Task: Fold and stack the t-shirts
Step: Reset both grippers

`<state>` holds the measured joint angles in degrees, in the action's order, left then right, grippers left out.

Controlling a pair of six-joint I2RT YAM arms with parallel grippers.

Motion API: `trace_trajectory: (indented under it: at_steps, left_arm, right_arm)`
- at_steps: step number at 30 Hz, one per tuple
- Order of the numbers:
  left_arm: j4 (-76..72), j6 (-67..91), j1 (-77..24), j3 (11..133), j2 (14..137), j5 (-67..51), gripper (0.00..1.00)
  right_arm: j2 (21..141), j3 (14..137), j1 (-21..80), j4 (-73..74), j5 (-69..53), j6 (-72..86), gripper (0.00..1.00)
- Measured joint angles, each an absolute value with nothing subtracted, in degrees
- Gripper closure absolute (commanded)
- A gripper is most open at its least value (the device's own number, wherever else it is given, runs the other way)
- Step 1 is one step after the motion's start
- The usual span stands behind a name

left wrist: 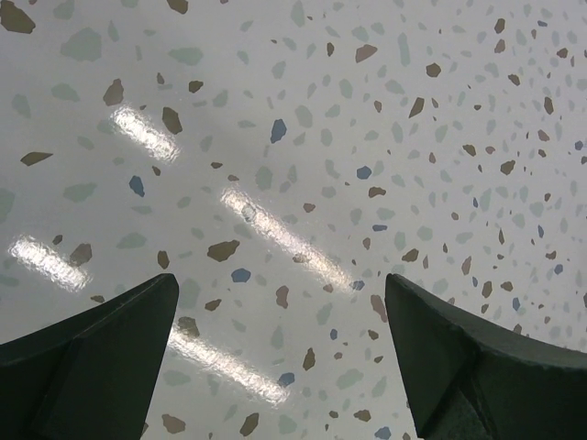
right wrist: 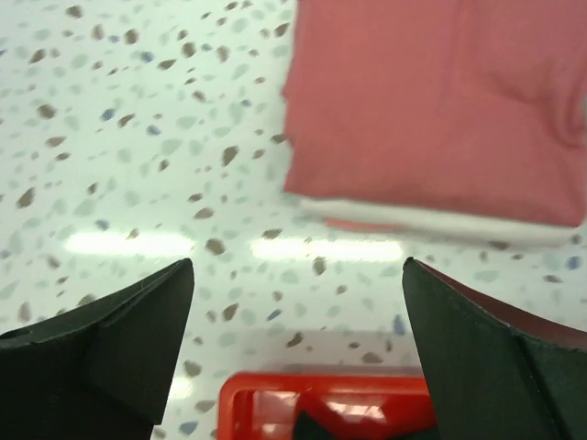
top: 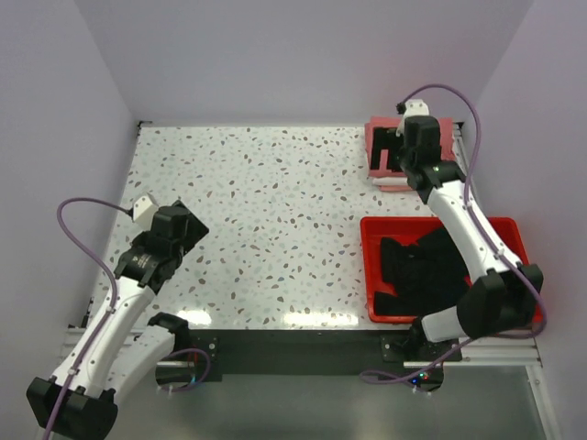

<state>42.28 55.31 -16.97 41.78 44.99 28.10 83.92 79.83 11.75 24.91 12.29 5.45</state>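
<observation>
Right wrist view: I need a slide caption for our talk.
Open right gripper above the speckled table, facing the folded rose-red t-shirt atop a cream-white layer; red tray in foreground.

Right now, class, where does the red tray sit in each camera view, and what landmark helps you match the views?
Top external: tray at the right, by the near edge.
Left wrist: not in it; only table.
Right wrist: tray at the bottom edge, centre.
Shared landmark: the folded rose shirt, just beyond the tray.

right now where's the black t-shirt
In the top view, the black t-shirt lies crumpled in the red tray at the near right of the table.
</observation>
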Motion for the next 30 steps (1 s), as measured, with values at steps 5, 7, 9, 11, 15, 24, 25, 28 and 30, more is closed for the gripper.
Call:
trace_trajectory:
  at_steps: [5,7,9,11,15,24,25,28,30]
  left_arm:
    - [43.24,55.05,-16.97,41.76,41.5,27.05,0.0]
    - [43.66,55.11,-16.97,41.74,40.45,27.09,0.0]
    - [44.23,55.13,-16.97,41.67,39.55,27.14,0.0]
    - [44.47,55.13,-16.97,41.5,38.76,27.18,0.0]
    - [44.56,55.13,-16.97,41.34,37.52,27.09,0.0]
    - [41.08,55.57,-16.97,38.33,37.06,25.28,0.0]
    - [40.75,55.64,-16.97,38.11,37.12,25.21,0.0]
    - [39.9,55.94,-16.97,38.0,37.34,25.21,0.0]
    - [39.46,55.92,-16.97,38.0,37.26,25.26,0.0]
  right_arm:
    - [69.97,62.98,12.27,21.78,4.8,11.64,0.01]
    - [65.34,58.46,11.94,21.52,2.61,13.5,0.01]
    - [60.53,54.19,11.92,21.19,-0.1,15.38,0.01]
    - [56.14,50.3,11.94,20.21,-2.85,16.91,0.01]
    - [50.76,45.71,11.97,19.66,-7.16,18.55,0.01]
    - [47.2,40.84,11.99,14.63,-9.98,19.81,0.01]
    - [47.22,40.6,11.99,14.48,-10.0,19.99,0.01]
    - [47.42,40.47,11.99,14.0,-10.0,20.29,0.01]
    - [47.75,40.47,11.99,13.61,-10.0,20.36,0.01]
